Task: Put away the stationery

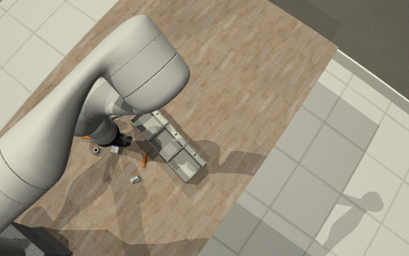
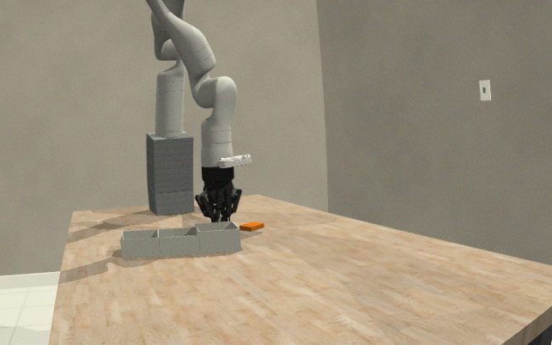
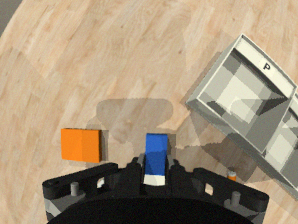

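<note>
A blue block with a white end (image 1: 114, 149) (image 3: 156, 150) lies on the table, resembling an eraser. My gripper (image 1: 124, 141) (image 2: 221, 220) (image 3: 155, 162) points down low over it, with its fingers against both long sides, shut on it. The block's middle is hidden in the top view. The bin marked X (image 1: 195, 155) (image 2: 140, 247) is at the end of the joined bin row and looks empty. A slim orange thing (image 1: 144, 160) (image 3: 232, 176) lies between my gripper and the bins. A small white thing with a dark mark (image 1: 135, 179) lies nearer the base.
The bin marked P (image 1: 157, 113) (image 2: 220, 240) (image 3: 266, 67) is nearest my gripper, and the bin marked R (image 1: 175, 134) is in the middle. An orange box (image 1: 86, 137) (image 2: 251, 226) (image 3: 80, 145) and a small white ring-like thing (image 1: 96, 149) lie on the gripper's other side.
</note>
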Tool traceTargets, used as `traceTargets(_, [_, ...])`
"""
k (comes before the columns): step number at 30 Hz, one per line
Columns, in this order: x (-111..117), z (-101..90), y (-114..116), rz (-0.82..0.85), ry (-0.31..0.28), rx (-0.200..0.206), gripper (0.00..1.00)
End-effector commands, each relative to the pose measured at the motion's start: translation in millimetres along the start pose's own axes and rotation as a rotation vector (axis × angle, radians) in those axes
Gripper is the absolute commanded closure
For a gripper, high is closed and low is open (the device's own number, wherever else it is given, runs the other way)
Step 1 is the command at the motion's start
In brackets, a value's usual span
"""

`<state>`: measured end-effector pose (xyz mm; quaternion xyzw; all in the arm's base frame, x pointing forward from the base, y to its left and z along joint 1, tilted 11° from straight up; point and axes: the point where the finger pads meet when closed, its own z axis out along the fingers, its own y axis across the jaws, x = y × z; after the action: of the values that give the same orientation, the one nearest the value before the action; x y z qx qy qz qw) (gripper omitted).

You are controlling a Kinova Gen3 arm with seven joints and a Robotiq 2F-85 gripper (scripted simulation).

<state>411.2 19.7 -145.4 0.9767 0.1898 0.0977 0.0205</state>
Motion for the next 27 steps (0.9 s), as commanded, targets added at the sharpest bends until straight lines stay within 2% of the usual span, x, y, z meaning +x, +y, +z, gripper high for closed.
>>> traceTargets(1, [1, -0.2, 0, 0.000, 0.001, 0.000, 0.81])
traceTargets(23, [1, -0.2, 0, 0.000, 0.001, 0.000, 0.81])
traceTargets(27, [1, -13.5, 0, 0.000, 0.001, 0.000, 0.81])
